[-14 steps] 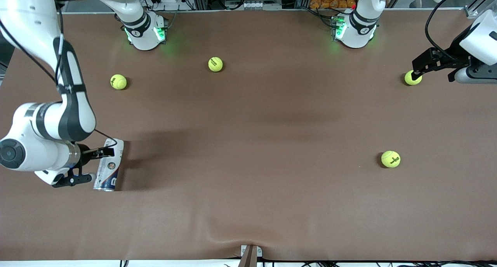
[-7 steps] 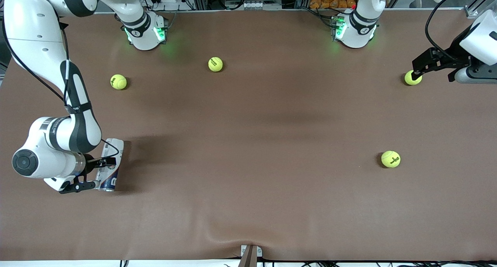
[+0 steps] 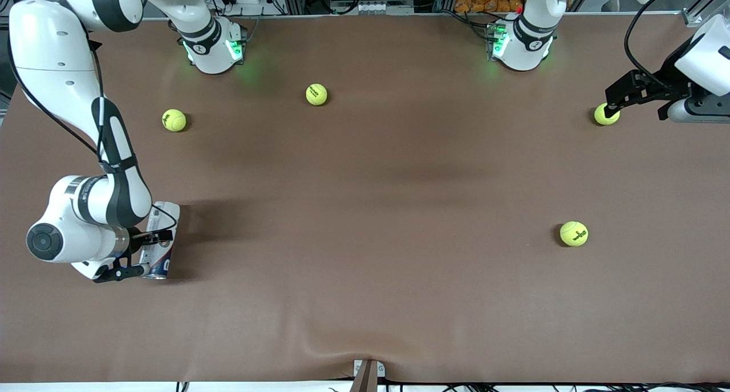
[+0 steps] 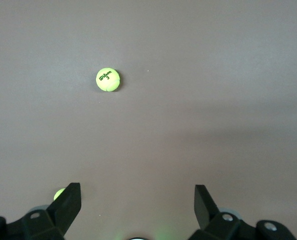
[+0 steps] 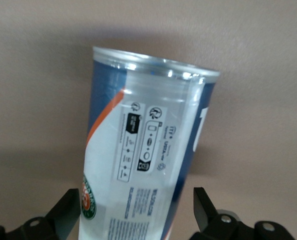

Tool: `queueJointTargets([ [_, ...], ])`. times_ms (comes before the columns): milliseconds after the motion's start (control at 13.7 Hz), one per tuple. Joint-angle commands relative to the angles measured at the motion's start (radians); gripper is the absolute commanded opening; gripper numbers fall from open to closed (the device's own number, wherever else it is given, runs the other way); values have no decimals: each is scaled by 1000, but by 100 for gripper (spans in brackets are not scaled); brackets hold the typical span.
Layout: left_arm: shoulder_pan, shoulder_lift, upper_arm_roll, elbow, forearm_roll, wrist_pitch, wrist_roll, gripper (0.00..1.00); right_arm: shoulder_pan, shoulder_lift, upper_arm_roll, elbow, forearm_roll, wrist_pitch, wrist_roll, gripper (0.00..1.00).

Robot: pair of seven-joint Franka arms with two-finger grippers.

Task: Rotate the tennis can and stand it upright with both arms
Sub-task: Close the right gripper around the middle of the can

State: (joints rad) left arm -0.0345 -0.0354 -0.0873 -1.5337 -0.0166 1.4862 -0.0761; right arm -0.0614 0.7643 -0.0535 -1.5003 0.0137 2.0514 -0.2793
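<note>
The tennis can (image 3: 167, 216) lies on its side on the brown table near the right arm's end, its silvery rim toward the front camera. My right gripper (image 3: 141, 254) is low over the can's rim half, open, with one finger on each side of the can. In the right wrist view the can (image 5: 148, 150) fills the space between the fingers (image 5: 68, 210), with a narrow gap on one side. My left gripper (image 3: 637, 111) waits at the left arm's end, open and empty; the left wrist view (image 4: 137, 200) shows bare table between its fingers.
Several yellow-green tennis balls lie loose: one (image 3: 605, 114) far below the left gripper, one (image 3: 573, 233) nearer the front camera, also in the left wrist view (image 4: 108, 80), and two (image 3: 174, 120) (image 3: 316, 94) near the right arm's base.
The right arm has swung in and its gripper has come down lower over the can. The left arm has not moved.
</note>
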Motion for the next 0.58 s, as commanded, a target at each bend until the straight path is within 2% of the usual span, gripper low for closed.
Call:
queueJointTargets([
  [0,5,0,-6,7,-3,-14,-1,100,-18,9,12,-5,8,1,-17,100],
  [292,5,2,-5,6,-3,-14,-1,100,-20,21,11,-5,69,4,-56,100],
  [365,5,2,-5,6,-3,-14,-1,100,-20,23,11,-3,69,3,-96,75],
  [438,5,2,-5,6,-3,-14,-1,100,-21,23,11,-3,69,3,-128,64],
  [511,5,2,-5,7,-3,-14,-1,100,-20,23,11,-1,69,1,-145,63],
])
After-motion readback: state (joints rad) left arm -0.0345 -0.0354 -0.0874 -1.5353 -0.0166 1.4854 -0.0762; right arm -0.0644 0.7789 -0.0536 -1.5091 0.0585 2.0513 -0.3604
